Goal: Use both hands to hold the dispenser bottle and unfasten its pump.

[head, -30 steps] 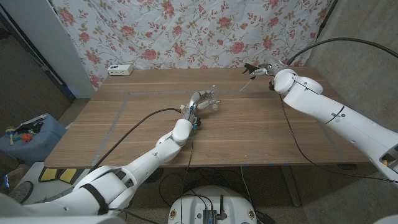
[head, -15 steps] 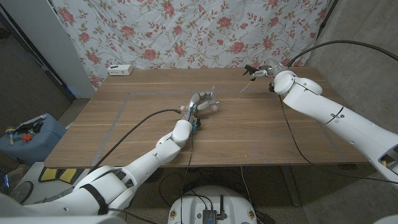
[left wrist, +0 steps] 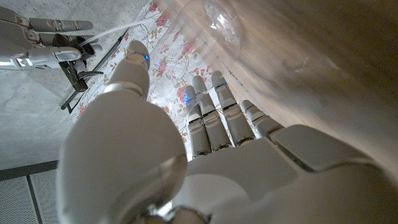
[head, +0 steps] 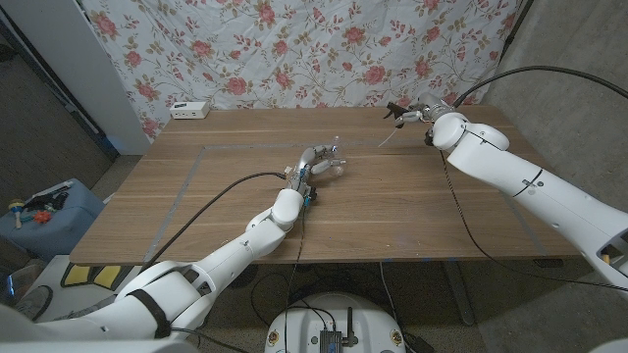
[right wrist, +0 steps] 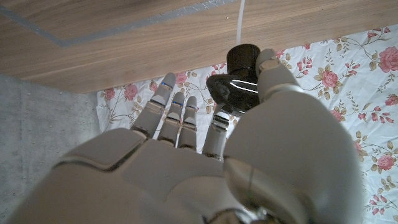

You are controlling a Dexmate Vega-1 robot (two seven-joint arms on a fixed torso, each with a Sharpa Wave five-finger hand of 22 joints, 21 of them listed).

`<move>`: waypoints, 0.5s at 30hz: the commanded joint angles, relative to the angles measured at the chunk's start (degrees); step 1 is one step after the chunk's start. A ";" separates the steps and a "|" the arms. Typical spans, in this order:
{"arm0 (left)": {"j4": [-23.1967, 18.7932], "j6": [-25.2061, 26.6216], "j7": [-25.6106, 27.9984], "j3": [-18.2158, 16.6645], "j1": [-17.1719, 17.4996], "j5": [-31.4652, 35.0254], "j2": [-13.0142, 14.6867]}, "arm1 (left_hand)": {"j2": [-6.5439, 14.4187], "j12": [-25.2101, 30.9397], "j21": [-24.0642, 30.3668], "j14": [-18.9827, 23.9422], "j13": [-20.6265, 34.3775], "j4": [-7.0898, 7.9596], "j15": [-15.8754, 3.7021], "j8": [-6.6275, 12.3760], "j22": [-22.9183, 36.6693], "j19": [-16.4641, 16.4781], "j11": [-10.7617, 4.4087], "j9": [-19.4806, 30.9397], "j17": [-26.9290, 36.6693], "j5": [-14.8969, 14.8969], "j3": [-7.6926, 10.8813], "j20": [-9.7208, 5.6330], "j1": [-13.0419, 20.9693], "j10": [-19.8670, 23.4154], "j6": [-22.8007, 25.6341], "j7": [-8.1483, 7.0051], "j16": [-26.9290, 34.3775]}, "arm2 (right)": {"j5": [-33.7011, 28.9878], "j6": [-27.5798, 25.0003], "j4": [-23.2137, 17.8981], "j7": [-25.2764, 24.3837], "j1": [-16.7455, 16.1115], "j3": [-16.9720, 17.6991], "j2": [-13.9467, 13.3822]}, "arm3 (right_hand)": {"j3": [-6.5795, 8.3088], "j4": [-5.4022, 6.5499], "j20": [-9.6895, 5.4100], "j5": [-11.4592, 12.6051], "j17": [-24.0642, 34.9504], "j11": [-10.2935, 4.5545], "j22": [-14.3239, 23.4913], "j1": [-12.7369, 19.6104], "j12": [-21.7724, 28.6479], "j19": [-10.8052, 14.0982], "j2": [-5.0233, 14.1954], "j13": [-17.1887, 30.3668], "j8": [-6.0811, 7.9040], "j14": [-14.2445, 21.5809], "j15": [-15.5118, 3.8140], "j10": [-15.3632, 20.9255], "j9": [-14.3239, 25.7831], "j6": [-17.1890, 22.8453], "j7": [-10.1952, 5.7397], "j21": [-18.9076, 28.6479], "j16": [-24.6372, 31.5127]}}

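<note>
The clear dispenser bottle (head: pixel 337 160) stands at the table's middle with its neck bare, a blurred glassy shape (left wrist: pixel 219 23) in the left wrist view. My left hand (head: pixel 315 163) is right at it with fingers (left wrist: pixel 214 109) and thumb. Whether the fingertips touch the bottle is unclear. Far off at the back right, my right hand (head: pixel 420 110) holds the black pump (head: pixel 395 113) above the table, its white dip tube (head: pixel 386 137) hanging down. The right wrist view shows the pump (right wrist: pixel 241 65) pinched at the fingertips.
A white power strip (head: pixel 189 110) lies at the table's far left edge. Grey tape lines (head: pixel 186 176) mark a rectangle on the wooden top. A flowered cloth (head: pixel 294 49) hangs behind the table. A blue box (head: pixel 44 211) sits on the floor to the left.
My right hand has dipped slightly with the pump. The left hand and the bottle have stayed where they were.
</note>
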 commanded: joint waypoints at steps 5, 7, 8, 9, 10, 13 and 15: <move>-1.36 1.20 -0.52 0.16 0.09 0.29 0.78 | 5.99 -0.04 0.08 -0.88 -0.27 4.41 -6.24 -0.09 0.16 -0.52 -1.41 0.20 0.09 0.04 4.94 0.17 -5.28 0.21 2.28 -3.19 -0.04 | 0.64 0.42 0.15 -0.69 -0.47 0.37 0.11 | 0.44 -0.13 -0.13 0.29 0.26 -0.03 0.09 -0.18 -0.13 0.66 0.17 0.21 0.40 0.74 -0.12 0.32 0.12 1.39 -0.68 0.15 -0.17; -1.38 1.04 -0.72 0.18 0.11 0.26 0.87 | 5.95 -0.04 0.07 -0.99 -0.34 4.37 -6.31 -0.10 0.16 -0.57 -1.44 0.21 0.10 0.01 4.89 0.25 -5.24 0.15 2.21 -3.38 -0.02 | 0.67 0.78 0.11 -0.52 -0.50 0.31 -0.13 | 0.47 -0.16 -0.13 0.29 0.25 -0.03 0.09 -0.16 -0.14 0.67 0.15 0.21 0.39 0.74 -0.08 0.32 0.11 1.37 -0.67 0.15 -0.18; -1.88 1.61 -0.63 0.14 0.27 0.27 0.98 | 5.90 -0.07 0.06 -1.03 -0.36 4.36 -6.29 -0.11 0.16 -0.61 -1.45 0.21 0.11 -0.01 4.86 0.24 -5.25 0.05 2.19 -3.39 -0.02 | 0.73 0.40 0.08 -0.74 -0.54 0.41 0.08 | 0.49 -0.17 -0.13 0.29 0.25 -0.05 0.09 -0.15 -0.14 0.66 0.13 0.21 0.40 0.73 -0.09 0.33 0.11 1.40 -0.68 0.14 -0.20; -2.04 1.50 -0.94 0.18 0.35 0.23 1.17 | 5.69 -0.11 0.02 -1.19 -0.44 4.34 -6.26 -0.15 0.16 -0.75 -1.43 0.22 0.13 -0.10 4.68 0.33 -5.32 -0.11 2.02 -3.42 -0.01 | 0.76 0.73 -0.04 -0.74 -0.71 0.48 -0.11 | 0.50 -0.17 -0.16 0.29 0.26 -0.02 0.09 -0.16 -0.14 0.68 0.15 0.21 0.42 0.72 -0.11 0.33 0.11 1.43 -0.74 0.14 -0.21; -2.05 1.50 -0.96 0.18 0.35 0.22 1.18 | 5.60 -0.15 0.01 -1.25 -0.49 4.32 -6.22 -0.16 0.17 -0.80 -1.45 0.23 0.14 -0.14 4.60 0.36 -5.34 -0.26 1.95 -3.42 0.02 | 0.78 0.77 -0.04 -0.75 -0.72 0.48 -0.13 | 0.52 -0.17 -0.13 0.29 0.26 -0.05 0.09 -0.16 -0.14 0.69 0.14 0.21 0.41 0.72 -0.13 0.35 0.11 1.41 -0.74 0.14 -0.22; -3.10 2.47 -1.03 0.08 0.77 0.14 1.54 | 5.39 -0.24 -0.01 -1.38 -0.62 4.30 -6.12 -0.31 0.17 -0.94 -1.63 0.24 0.18 -0.26 4.37 0.41 -5.40 -0.64 1.43 -3.61 0.09 | 0.86 0.56 -0.28 -0.98 -0.97 0.64 -0.14 | 0.55 -0.17 -0.15 0.29 0.26 -0.02 0.09 -0.18 -0.15 0.67 0.13 0.21 0.44 0.75 -0.16 0.35 0.10 1.48 -0.71 0.12 -0.22; -3.38 2.69 -1.14 0.09 0.88 0.16 1.71 | 5.14 -0.24 -0.02 -1.68 -0.75 4.30 -6.16 -0.38 0.18 -1.07 -1.58 0.25 0.21 -0.39 4.11 0.46 -5.49 -0.84 1.04 -3.64 0.09 | 0.95 0.70 -0.43 -1.03 -1.13 0.75 -0.25 | 0.58 -0.16 -0.11 0.29 0.27 -0.03 0.09 -0.20 -0.16 0.68 0.14 0.21 0.44 0.75 -0.07 0.35 0.10 1.47 -0.72 0.11 -0.23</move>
